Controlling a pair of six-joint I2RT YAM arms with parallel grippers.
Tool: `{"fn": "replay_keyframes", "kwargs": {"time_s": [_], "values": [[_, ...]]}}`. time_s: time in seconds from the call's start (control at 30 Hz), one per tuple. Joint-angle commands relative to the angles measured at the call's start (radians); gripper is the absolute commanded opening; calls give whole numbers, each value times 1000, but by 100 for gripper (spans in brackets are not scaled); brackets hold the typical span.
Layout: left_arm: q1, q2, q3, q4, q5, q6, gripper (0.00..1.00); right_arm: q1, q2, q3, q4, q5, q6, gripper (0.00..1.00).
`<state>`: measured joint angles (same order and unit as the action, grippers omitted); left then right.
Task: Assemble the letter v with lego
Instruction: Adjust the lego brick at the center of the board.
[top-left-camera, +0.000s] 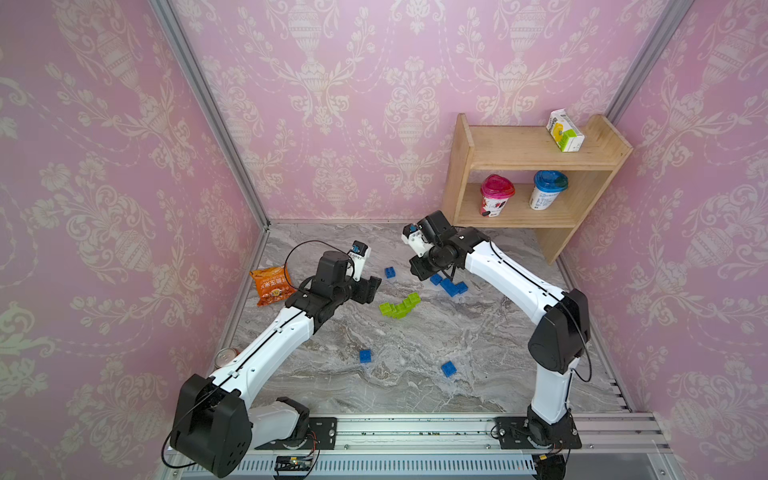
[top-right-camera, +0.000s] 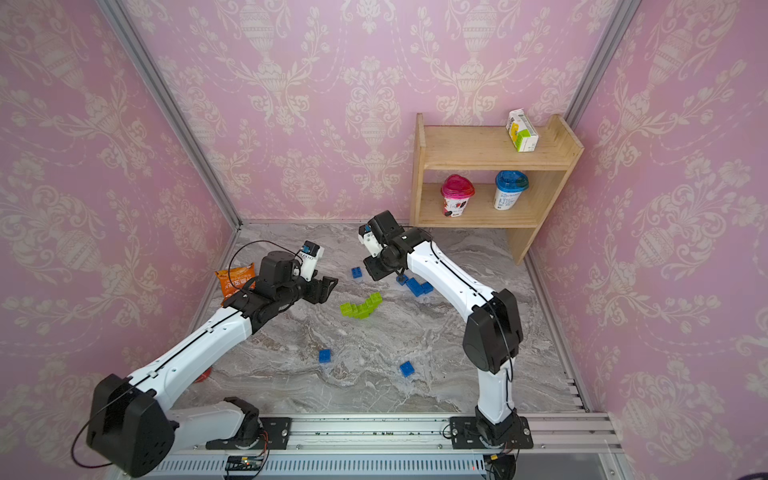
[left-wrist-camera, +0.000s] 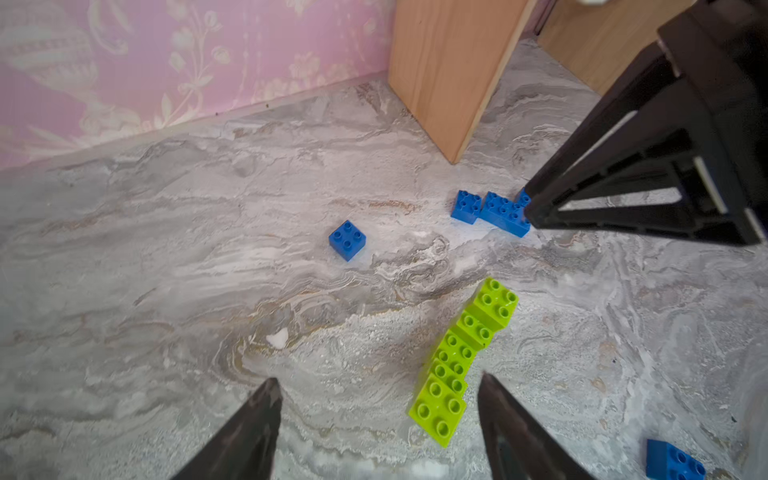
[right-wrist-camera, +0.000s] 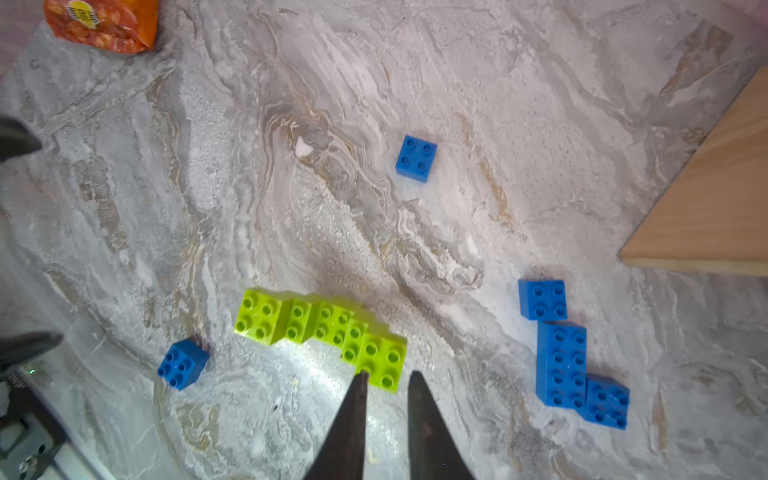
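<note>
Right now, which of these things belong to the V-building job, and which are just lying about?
For the job: row of green bricks; cluster of blue bricks; loose blue bricks.
Lying about: snack bag; can; wooden shelf; lidded cups; carton.

Pink walls (top-left-camera: 374, 83), marble floor (top-left-camera: 395, 386), wooden shelf (top-left-camera: 519, 147)

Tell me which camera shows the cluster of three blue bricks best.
The right wrist view: the blue cluster lies whole and close, every stud visible. The left wrist view has the right hand covering one end. In both top views it is small, partly hidden by that hand.
</note>
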<state>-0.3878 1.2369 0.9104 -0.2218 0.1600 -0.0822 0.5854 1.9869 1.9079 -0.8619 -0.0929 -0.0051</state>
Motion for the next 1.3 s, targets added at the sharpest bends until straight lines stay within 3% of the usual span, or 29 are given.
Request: {"fn": "replay_keyframes", "kwargs": {"time_s": [0.0,0.1,0.23,0.8,0.87,0.93,1.0,1.13,1.27], "values": [[16,-35,-42,-70,-48,-145,73,-4,156,141,-134,39,-86,19],[18,-50,-74,-51,-17,-163,71,-7,276,282,-204,17,-101,18],[21,-63,-99,-22,-18,-171,69,-13,350,319,-224,-6,-100,18],[24,-54,-120,17,0,-171,68,-24,198,9,-137,-65,-82,18],[24,-54,-117,14,0,-172,68,-32,174,-2,-125,-33,-85,27],[24,-55,-116,11,0,-173,68,-54,139,-8,-110,9,-79,54],[23,-63,-117,9,-4,-172,68,-69,91,-30,-88,23,-93,74],[24,-87,-127,3,-22,-168,68,-39,-2,-83,-68,-83,-177,88],[26,-97,-129,7,-19,-165,68,12,3,-98,-80,-129,-259,92]]}}
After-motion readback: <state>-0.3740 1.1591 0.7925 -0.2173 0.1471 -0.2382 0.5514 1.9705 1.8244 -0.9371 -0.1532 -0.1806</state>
